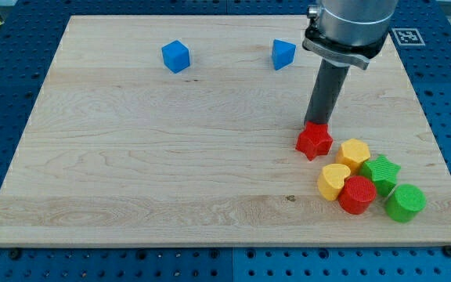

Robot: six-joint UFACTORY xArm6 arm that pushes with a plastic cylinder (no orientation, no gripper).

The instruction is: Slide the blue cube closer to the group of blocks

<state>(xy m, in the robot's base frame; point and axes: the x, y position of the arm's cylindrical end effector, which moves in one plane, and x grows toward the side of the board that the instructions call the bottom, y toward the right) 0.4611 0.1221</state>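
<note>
A blue cube (175, 56) sits near the view's top left of the wooden board (131, 157). A second blue block (283, 54), wedge-like, sits at the top, right of centre. At the lower right is a group: a red star (314, 140), a yellow hexagon block (355, 153), a green star (382, 172), a yellow heart (333, 181), a red round block (357, 194) and a green round block (405, 202). My tip (316, 124) stands right behind the red star, touching or almost touching its top edge, far right of the blue cube.
The board lies on a blue perforated table (6, 70). A black-and-white marker tag (405, 35) sits past the board's top right corner. The arm's grey body (349, 23) hangs over the top right.
</note>
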